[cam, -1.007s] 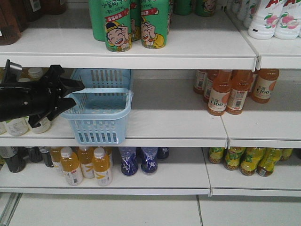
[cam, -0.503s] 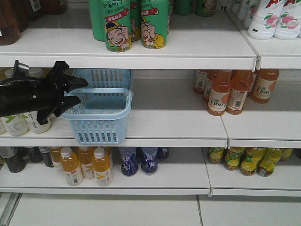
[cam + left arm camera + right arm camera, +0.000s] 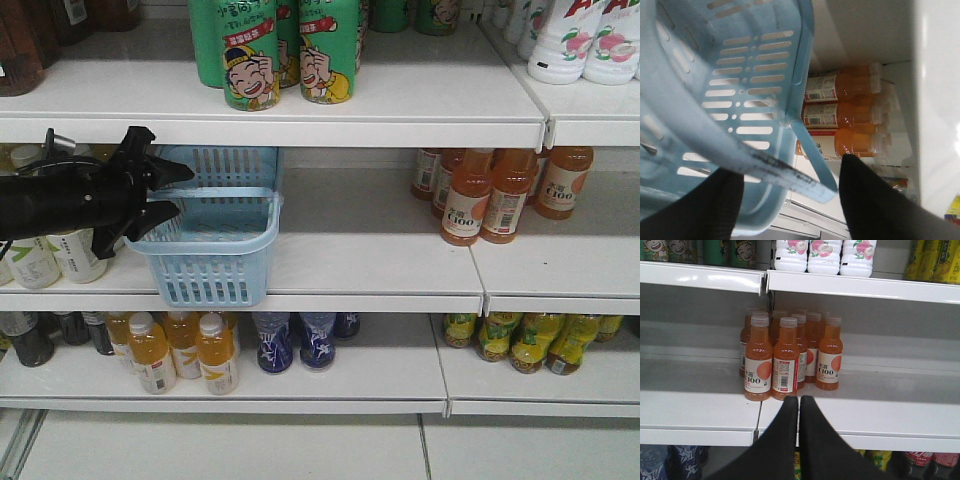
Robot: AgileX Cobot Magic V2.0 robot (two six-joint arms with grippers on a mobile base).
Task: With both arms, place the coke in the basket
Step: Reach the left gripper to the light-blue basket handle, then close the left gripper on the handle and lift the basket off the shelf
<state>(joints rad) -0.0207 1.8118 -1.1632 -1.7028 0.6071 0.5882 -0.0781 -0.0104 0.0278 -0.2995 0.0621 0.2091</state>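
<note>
Left arm (image 3: 60, 200): black; reaches in from the left edge along the middle shelf (image 3: 370, 250), in front of pale-labelled bottles (image 3: 70, 255).
Left end effector (image 3: 182, 192): released; its fingers stand apart, one above and one below the basket's left rim; in the wrist view a scuffed blue bar (image 3: 770, 165) of the basket passes between the spread fingers.
Basket (image 3: 215, 265): light blue, slotted; upright on the middle shelf, its front overhanging the shelf lip; immediately right of the left end effector.
Orange bottles (image 3: 490, 195): clustered further right on the same shelf; well apart from the basket.
Right end effector (image 3: 799, 402): clenched on nothing, fingertips pressed together; points at the orange bottles from in front of the shelf edge.
</note>
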